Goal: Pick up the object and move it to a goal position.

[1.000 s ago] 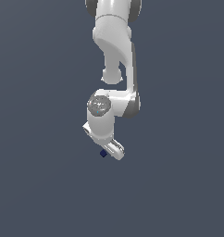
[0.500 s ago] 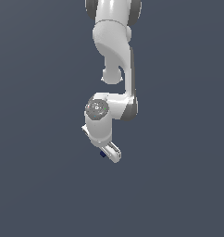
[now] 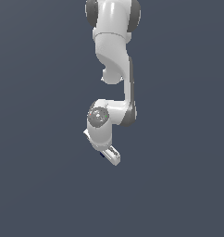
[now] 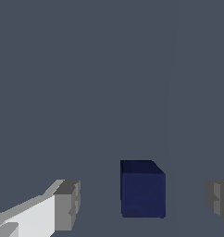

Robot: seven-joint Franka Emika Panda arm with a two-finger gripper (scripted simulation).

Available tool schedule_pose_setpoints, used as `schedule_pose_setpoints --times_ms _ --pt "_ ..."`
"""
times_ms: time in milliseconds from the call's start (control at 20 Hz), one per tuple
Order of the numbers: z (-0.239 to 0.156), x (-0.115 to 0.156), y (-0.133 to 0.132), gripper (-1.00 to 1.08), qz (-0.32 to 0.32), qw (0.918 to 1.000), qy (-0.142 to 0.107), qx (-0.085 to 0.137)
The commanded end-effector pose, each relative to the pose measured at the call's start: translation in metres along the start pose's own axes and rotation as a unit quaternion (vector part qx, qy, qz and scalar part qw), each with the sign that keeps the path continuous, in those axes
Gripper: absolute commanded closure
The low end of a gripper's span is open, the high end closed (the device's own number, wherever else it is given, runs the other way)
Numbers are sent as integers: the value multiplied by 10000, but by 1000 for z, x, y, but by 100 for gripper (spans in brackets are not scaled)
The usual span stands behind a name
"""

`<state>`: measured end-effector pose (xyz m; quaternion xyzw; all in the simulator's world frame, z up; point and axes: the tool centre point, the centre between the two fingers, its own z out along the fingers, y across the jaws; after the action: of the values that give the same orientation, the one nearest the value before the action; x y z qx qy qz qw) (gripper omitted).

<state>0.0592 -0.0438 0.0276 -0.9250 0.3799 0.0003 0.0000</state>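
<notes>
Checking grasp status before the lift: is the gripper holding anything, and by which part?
Nothing is held. In the wrist view the gripper is open, its fingers standing clear on either side of the navy cube, with gaps.

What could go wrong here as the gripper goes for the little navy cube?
The navy cube sits about midway between the open fingers, with clear gaps on both sides. Closing now, both pads would probably touch the cube at about the same time.

In the exterior view the gripper hides nearly all of the cube, so a slip would likely show only in the wrist view.
</notes>
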Motion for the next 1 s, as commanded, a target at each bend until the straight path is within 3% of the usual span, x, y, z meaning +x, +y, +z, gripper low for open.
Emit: schedule_pose_setpoints --times_ms 0,250,300,950 --pt "10 0 0 -92 4 10000 2 2" --pt "14 1 -1 -92 7 10000 2 2" --pt "14 1 -1 108 7 10000 2 2" --pt "13 5 2 108 4 10000 3 2"
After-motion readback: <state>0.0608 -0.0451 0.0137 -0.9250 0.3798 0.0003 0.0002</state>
